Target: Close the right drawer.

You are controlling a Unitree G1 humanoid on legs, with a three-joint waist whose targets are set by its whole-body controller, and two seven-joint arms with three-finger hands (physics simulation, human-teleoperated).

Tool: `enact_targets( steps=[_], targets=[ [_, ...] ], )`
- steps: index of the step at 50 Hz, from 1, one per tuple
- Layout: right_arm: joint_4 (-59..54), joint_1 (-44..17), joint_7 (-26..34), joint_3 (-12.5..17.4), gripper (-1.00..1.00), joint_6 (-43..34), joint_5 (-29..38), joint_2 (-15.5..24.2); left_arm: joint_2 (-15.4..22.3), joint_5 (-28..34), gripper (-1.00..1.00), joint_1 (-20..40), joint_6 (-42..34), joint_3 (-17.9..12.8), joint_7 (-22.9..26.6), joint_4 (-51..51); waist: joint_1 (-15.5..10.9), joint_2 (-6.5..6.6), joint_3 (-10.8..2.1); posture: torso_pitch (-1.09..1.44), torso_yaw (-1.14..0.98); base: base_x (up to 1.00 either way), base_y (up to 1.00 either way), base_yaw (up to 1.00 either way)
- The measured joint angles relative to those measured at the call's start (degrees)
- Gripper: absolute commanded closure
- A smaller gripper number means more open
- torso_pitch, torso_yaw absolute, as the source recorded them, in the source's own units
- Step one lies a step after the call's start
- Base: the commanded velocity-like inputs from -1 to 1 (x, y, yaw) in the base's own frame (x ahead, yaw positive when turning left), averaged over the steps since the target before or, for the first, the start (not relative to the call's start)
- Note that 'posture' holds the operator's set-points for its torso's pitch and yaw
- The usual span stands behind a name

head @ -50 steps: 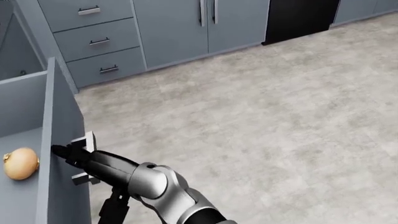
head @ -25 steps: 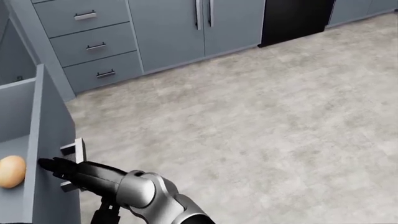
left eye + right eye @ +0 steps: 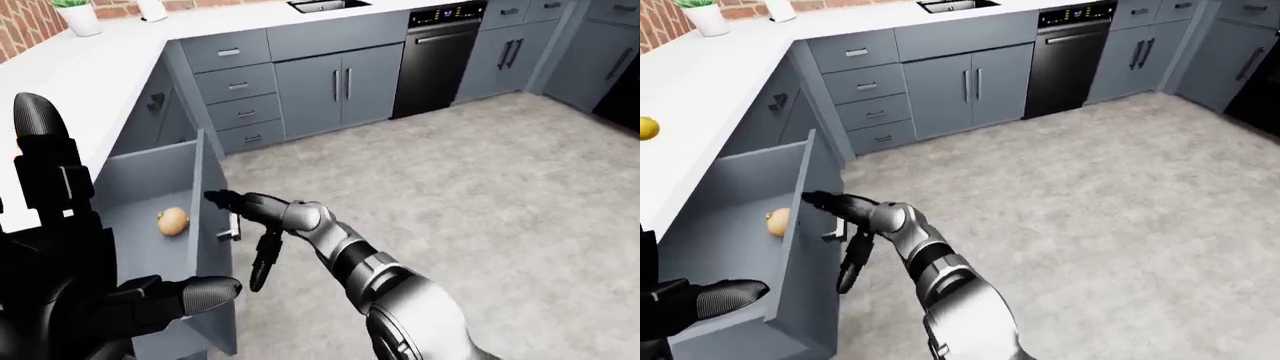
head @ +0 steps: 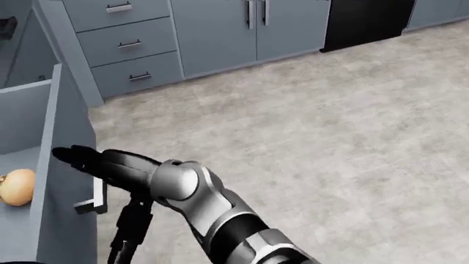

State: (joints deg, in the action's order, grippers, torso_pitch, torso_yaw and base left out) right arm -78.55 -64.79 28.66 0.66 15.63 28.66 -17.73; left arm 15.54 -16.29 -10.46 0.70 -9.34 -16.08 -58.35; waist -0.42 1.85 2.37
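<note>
Right drawer (image 3: 165, 225) pulled well out from the grey cabinet run at the left of the left-eye view, its tall front panel edge-on to the camera. Inside, on the drawer floor, an onion (image 3: 172, 221) lying close to that front panel. Right hand (image 4: 73, 155) stretched out to the drawer front, dark fingertips pressed against the panel's outer face just above the handle (image 4: 92, 195) — fingers extended rather than curled round anything (no grip on the handle visible). Right arm reaching across from the bottom of the head view, silver elbow joint over the floor (image 4: 315, 126).

Left hand (image 3: 90, 300) raised close to the camera at the lower left of the left-eye view, fingers spread apart, one pointing up, one jutting right — holding nothing.

Along the top: white countertop (image 3: 710, 64), a stack of four closed drawers (image 3: 238, 94), a black dishwasher (image 3: 435, 56). On the counter at the left edge of the right-eye view, a small yellow fruit (image 3: 646, 128).
</note>
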Motion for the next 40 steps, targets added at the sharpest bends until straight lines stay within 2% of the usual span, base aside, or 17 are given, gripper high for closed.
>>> enact_targets(
  steps=[3,8,12,14,16,19,22,27,30,33,40],
  targets=[
    [2.3,-3.8,-0.9,1.4,-1.00,-0.3,-4.1,5.1,-0.1,0.2,-1.00,-0.2,0.1,0.1,-0.1,0.0,-0.1,-0.39,-0.14,0.00,0.00,0.00,0.00,0.00],
    [6.2,-7.2,-2.0,2.1,-1.00,-1.3,-9.7,12.6,-0.5,1.0,-1.00,-0.1,0.3,0.9,0.1,-0.2,-0.1,-0.75,-0.52,0.00,0.00,0.00,0.00,0.00],
    [12.6,-7.6,-4.0,2.9,-1.00,-4.0,-13.9,19.2,-0.9,1.5,-1.00,-0.1,0.3,1.2,0.5,-0.3,-0.1,-1.05,-0.39,0.00,0.00,0.00,0.00,0.00],
    [20.6,-5.4,-6.2,3.6,-1.00,-6.9,-16.3,22.2,-1.0,1.6,-1.00,-0.1,0.2,1.2,0.6,-0.2,-0.2,-1.25,-0.33,0.00,0.00,0.00,0.00,0.00],
    [33.5,-0.5,-9.0,3.9,-1.00,-11.5,-18.7,24.3,-1.4,1.7,-1.00,-0.2,0.1,1.3,0.8,-0.2,-0.4,-1.50,-0.35,0.00,0.00,0.00,0.00,0.00],
    [59.4,11.7,-13.3,3.8,-1.00,-20.5,-21.0,25.2,-1.9,2.2,-1.00,-0.3,0.1,1.8,1.1,-0.1,-0.6,-1.91,-0.46,0.00,0.00,0.00,0.00,0.00],
    [73.2,21.1,-17.3,3.2,-1.00,-25.5,-21.7,25.3,-2.3,2.5,-1.00,-0.1,-0.2,1.9,1.5,0.1,-0.5,-1.96,-0.58,0.00,0.00,0.00,0.00,0.00],
    [87.6,35.3,-22.1,4.5,-1.00,-29.6,-22.7,25.2,-2.5,3.2,-1.00,-0.2,-0.1,2.5,1.8,-0.1,-0.5,-1.87,-0.35,0.00,0.00,0.00,0.00,0.00],
    [93.8,41.2,-23.9,5.7,-1.00,-30.4,-24.0,24.7,-2.8,3.7,-1.00,-0.4,-0.1,3.2,1.9,0.0,-0.3,-1.68,-0.41,0.00,0.00,0.00,0.00,0.00],
    [99.0,46.9,-25.8,6.7,-1.00,-29.1,-25.7,24.1,-3.7,4.8,-1.00,-0.6,0.0,4.6,2.6,0.1,-0.3,-1.66,-0.76,0.00,0.00,0.00,0.00,0.00],
    [106.2,58.6,-28.3,8.0,-1.00,-24.7,-28.3,21.8,-6.1,6.8,-1.00,-0.8,0.0,5.2,4.6,0.0,0.0,-1.84,-1.24,0.00,0.00,0.00,0.00,0.00]
  ],
)
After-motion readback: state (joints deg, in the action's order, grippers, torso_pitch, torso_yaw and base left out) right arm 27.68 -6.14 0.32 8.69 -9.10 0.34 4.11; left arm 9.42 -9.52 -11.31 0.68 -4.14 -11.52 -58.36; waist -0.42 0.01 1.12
